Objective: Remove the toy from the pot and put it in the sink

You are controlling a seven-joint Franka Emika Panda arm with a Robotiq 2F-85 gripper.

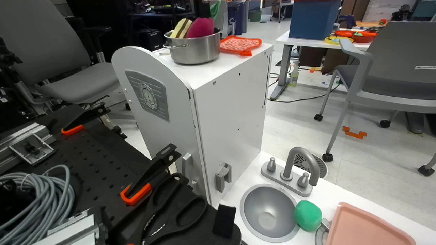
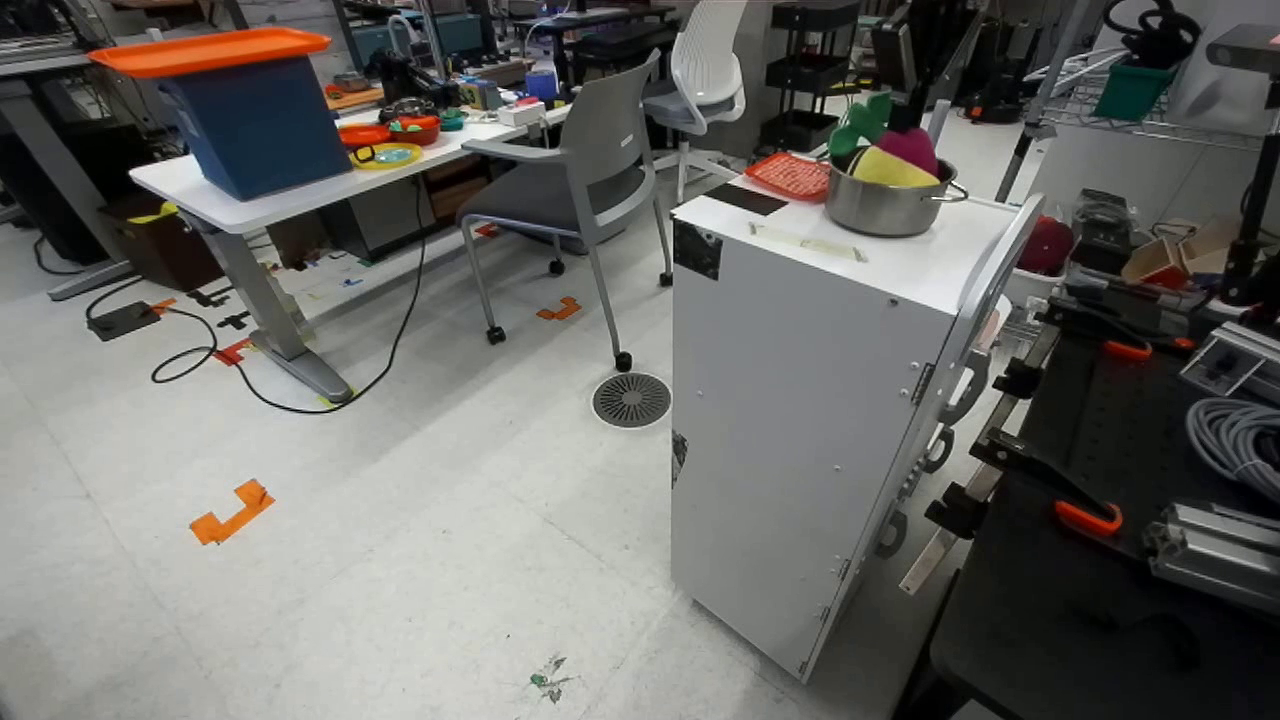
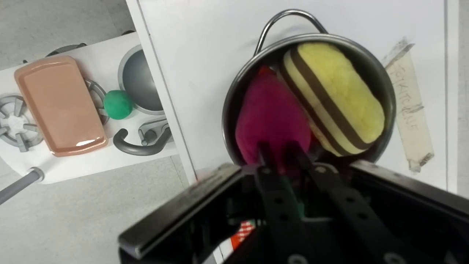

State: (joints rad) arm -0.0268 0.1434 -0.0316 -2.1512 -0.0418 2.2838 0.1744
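The magenta-pink toy (image 3: 271, 110) sits in the pot and rises above its rim in both exterior views (image 1: 201, 28) (image 2: 908, 148). The steel pot (image 1: 196, 52) stands upright on the white cabinet's top; it also shows in an exterior view (image 2: 880, 210). In the wrist view my gripper (image 3: 279, 148) is over the toy's lower end. Its dark fingertips are close together with pink between them, and are slightly open. The exact contact is shadowed. I cannot make out the gripper clearly in one of the exterior views. The grey sink (image 1: 250, 211) with its arched faucet (image 1: 305, 154) is below the cabinet top.
A yellow striped item (image 3: 329, 99) shares the pot. A green leaf-shaped thing (image 2: 860, 122) sticks up out of the pot, and a red-orange checked mat (image 1: 240, 44) is beside the pot. A green ball (image 1: 308, 215) touches the sink's rim, near a pink tray (image 1: 368, 226). The tall cabinet (image 1: 231, 102) rises beside the sink.
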